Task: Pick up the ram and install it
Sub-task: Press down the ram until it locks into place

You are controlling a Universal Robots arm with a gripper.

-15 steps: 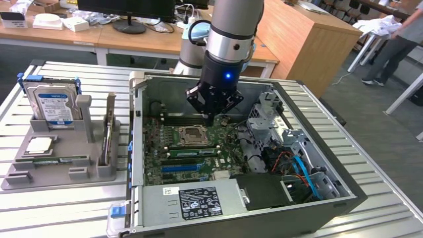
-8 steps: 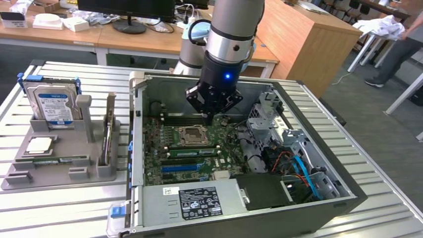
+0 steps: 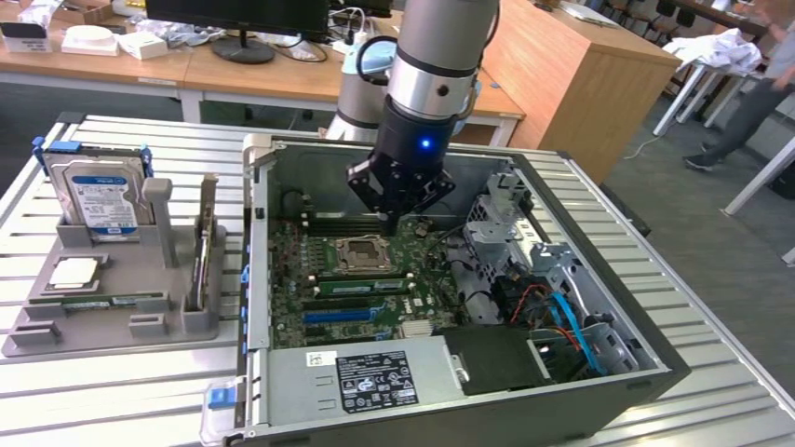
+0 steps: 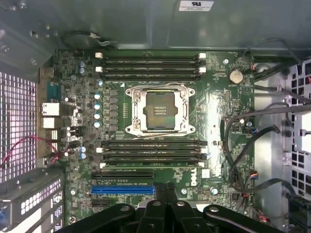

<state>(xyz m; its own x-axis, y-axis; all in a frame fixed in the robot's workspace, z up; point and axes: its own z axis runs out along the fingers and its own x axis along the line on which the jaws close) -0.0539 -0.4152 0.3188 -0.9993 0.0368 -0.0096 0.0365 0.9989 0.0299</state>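
A ram (image 3: 97, 301), a long green stick, lies flat in the grey tray (image 3: 37, 335) on the exterior view's left. A second green stick like it (image 3: 360, 287) seems to stand in a slot of the motherboard (image 4: 218, 111), showing as a pale green edge (image 4: 150, 165) in the wrist view. My gripper (image 3: 389, 226) hangs inside the open computer case (image 3: 584, 391), on the near side of the processor socket (image 3: 363, 251). Its fingers are shut together with nothing between them, and the gripper (image 4: 164, 191) hovers above the board.
The tray also holds a hard drive (image 3: 102, 200) standing upright, a square silver chip (image 3: 73, 272) and a card on edge (image 3: 201, 247). Cables (image 3: 565, 317) and a drive cage (image 3: 509, 200) crowd the case's right side. A person (image 3: 751, 84) stands far back.
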